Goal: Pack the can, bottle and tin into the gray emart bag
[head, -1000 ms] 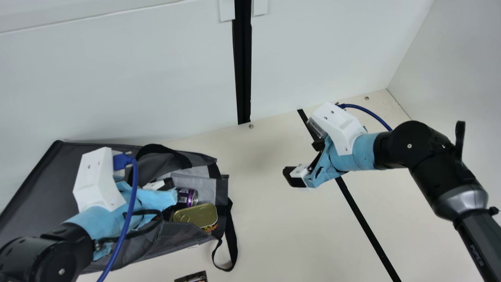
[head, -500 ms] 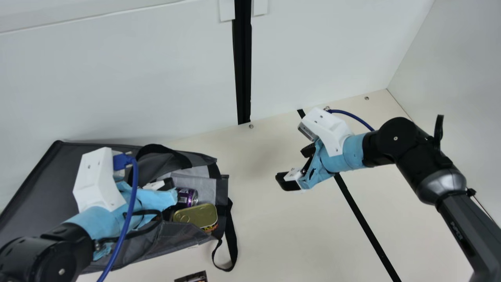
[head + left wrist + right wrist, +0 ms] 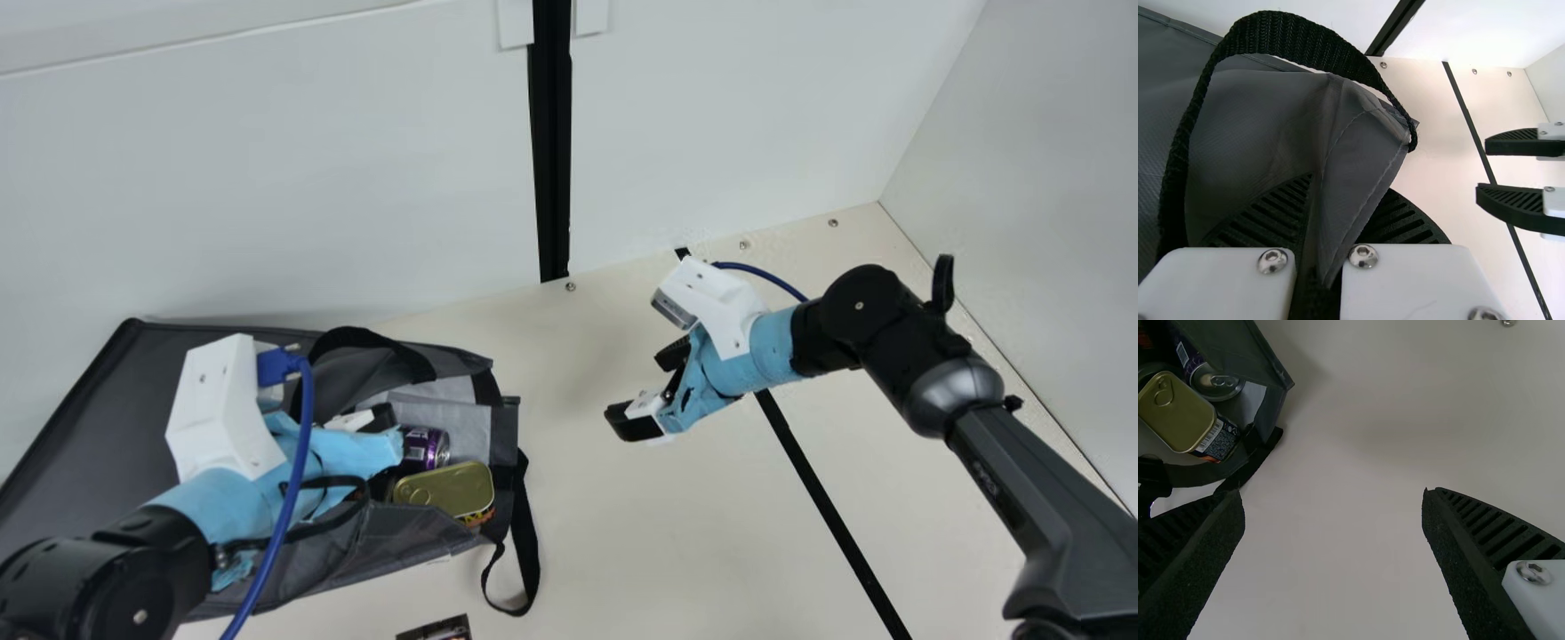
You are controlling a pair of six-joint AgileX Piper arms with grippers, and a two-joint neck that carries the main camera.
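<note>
In the main view the gray bag [image 3: 71, 400] lies open at the left. The purple can [image 3: 427, 447] and gold-lidded tin [image 3: 449, 491] are inside its mouth. My left gripper [image 3: 360, 449] is over the bag, partly hiding the can. In the left wrist view a fold of bag fabric [image 3: 1358, 157] runs between the fingers of my left gripper [image 3: 1328, 233], shut on it. My right gripper [image 3: 642, 388] is right of the bag above the table, its fingers apart. Bare table shows between the fingertips of my right gripper [image 3: 1333, 495] in the right wrist view, with the tin [image 3: 1177, 412] and can [image 3: 1215, 381] beyond.
A black strap [image 3: 526, 542] hangs from the bag's right end onto the table. A small dark printed item [image 3: 437, 629] is at the front edge. White walls stand behind and at the right; a black line [image 3: 827, 498] crosses the table under the right arm.
My right gripper has moved left toward the bag and slightly down in the main view, its fingers still apart. The left arm and the bag have not moved.
</note>
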